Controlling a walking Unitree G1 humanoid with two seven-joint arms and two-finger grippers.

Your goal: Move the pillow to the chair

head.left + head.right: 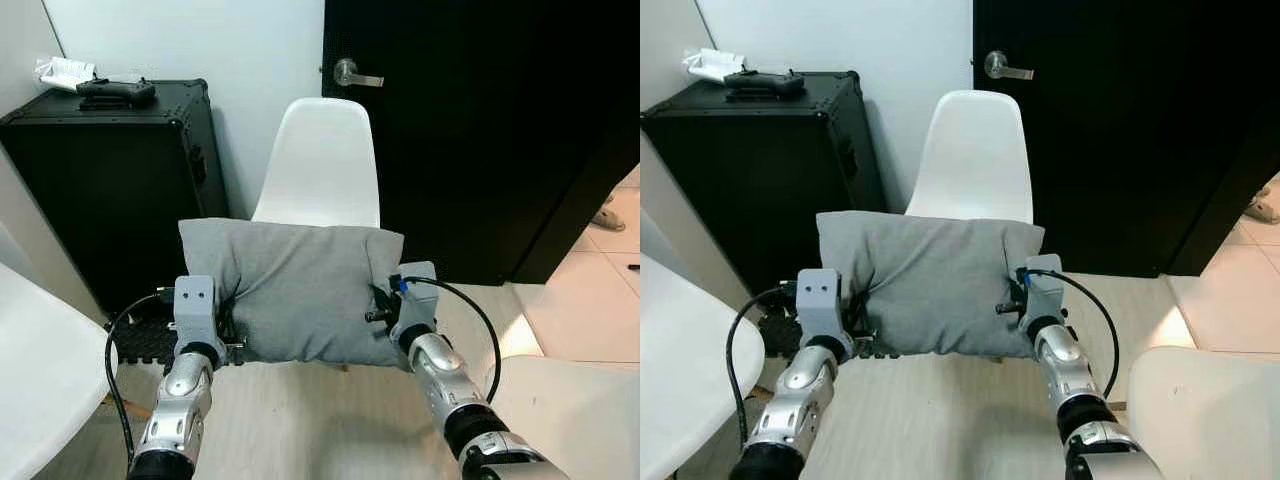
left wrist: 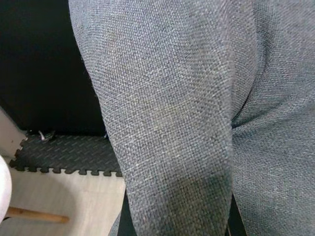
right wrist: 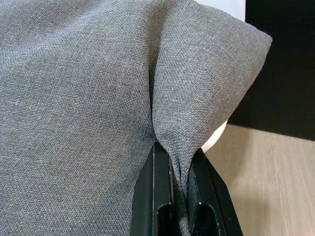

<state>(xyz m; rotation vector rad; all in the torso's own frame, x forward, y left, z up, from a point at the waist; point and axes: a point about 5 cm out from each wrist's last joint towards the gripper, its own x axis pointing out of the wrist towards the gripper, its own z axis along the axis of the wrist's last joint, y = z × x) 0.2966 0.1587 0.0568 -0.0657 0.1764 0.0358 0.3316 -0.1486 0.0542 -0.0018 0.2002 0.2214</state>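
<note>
While both arms reach forward, grey pillow (image 1: 300, 290) hangs between them before white chair (image 1: 325, 160). Left claw (image 1: 228, 325) pinches its left edge; right claw (image 3: 178, 196) pinches a right-edge fold.

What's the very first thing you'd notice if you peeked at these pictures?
A big grey pillow held up in the middle, pinched on each side by the left gripper and the right gripper. Just behind it stands a white chair in front of a black door. To the robot's left sits a black case.
</note>
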